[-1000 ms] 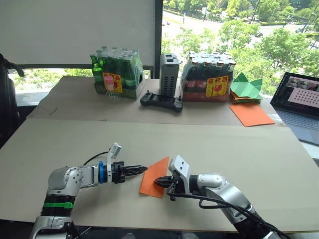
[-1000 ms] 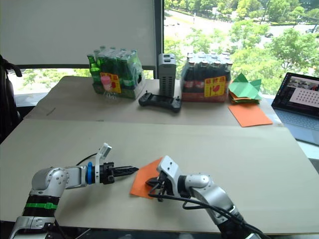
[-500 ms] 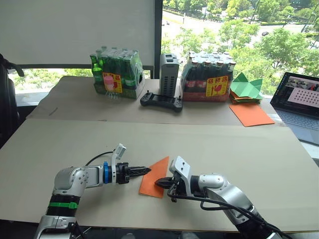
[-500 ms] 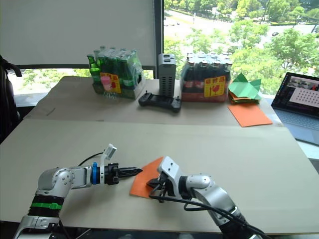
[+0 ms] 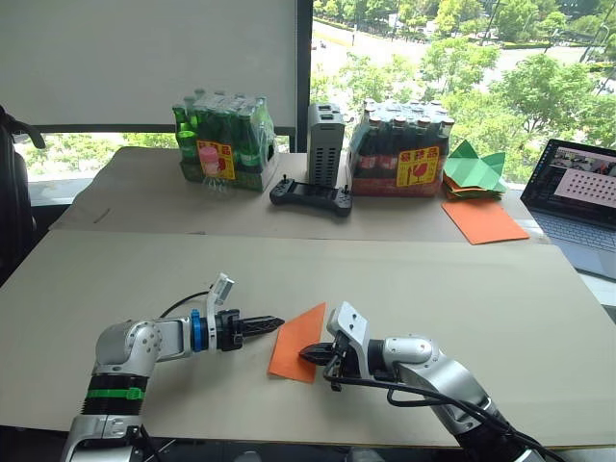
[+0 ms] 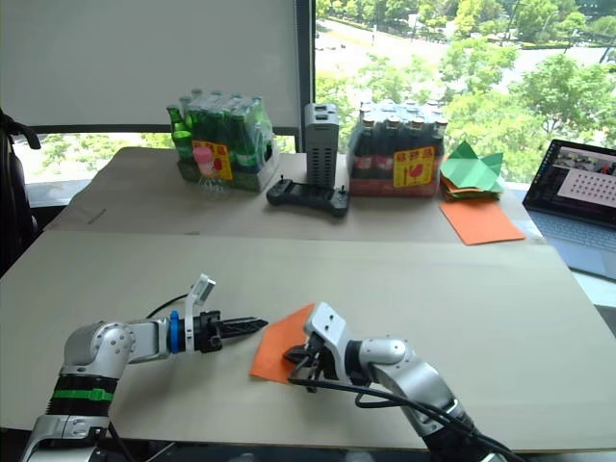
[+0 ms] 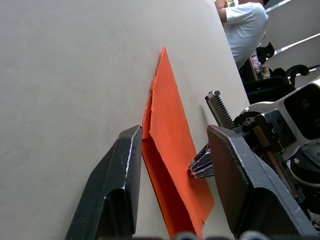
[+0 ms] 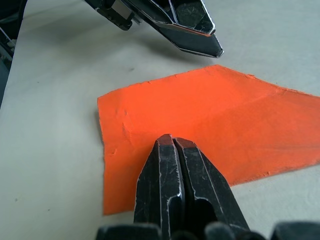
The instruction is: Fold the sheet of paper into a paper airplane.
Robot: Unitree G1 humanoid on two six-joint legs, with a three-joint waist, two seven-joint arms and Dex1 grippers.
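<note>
While right pincer [image 8: 172, 145] pins sheet of paper [image 5: 296, 343], left edge free.

Open tabletop around the folded paper, clutter only along the far edge

Flanked closely: bright orange folded sheet of paper [image 5: 297, 343] between left gripper [image 5: 271, 322], fingers parted just off its edge, and right gripper [image 5: 308, 354], fingers closed over its near side. Bare beige table [image 5: 500, 289] to either side and beyond. Well apart at the back: green bottle pack [image 5: 223, 144], grey box [image 5: 326, 144], black controller [image 5: 309, 196], dark bottle pack [image 5: 403, 151], green paper shapes [image 5: 475, 167], larger smooth orange sheet [image 5: 484, 220], laptop [image 5: 583, 192].
</note>
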